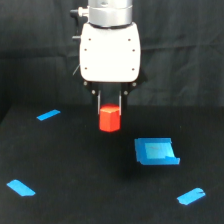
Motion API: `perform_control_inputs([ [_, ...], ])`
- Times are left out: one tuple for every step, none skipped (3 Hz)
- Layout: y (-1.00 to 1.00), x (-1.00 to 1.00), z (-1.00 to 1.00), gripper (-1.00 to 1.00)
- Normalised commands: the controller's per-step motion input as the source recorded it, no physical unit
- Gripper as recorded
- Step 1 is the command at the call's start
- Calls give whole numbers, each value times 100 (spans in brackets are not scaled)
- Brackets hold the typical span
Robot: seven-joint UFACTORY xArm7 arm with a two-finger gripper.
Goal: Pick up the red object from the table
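A small red-orange hexagonal block, the red object (109, 119), hangs between the thin dark fingers of my white gripper (109, 107) near the middle of the exterior view. The gripper is shut on its upper part. The block appears to be lifted a little above the black table (70, 165), though its shadow is hard to make out on the dark surface. The fingertips are partly hidden behind the block.
A blue box-like piece (155, 151) lies on the table at the lower right of the block. Blue tape strips mark the table at the exterior view's left (48, 115), lower left (20, 188) and lower right (191, 196). A black cloth backdrop hangs behind.
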Motion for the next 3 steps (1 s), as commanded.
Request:
perform_control_inputs([
  [3,8,8,-100],
  [4,4,0,-100],
  [4,5,7,-100],
])
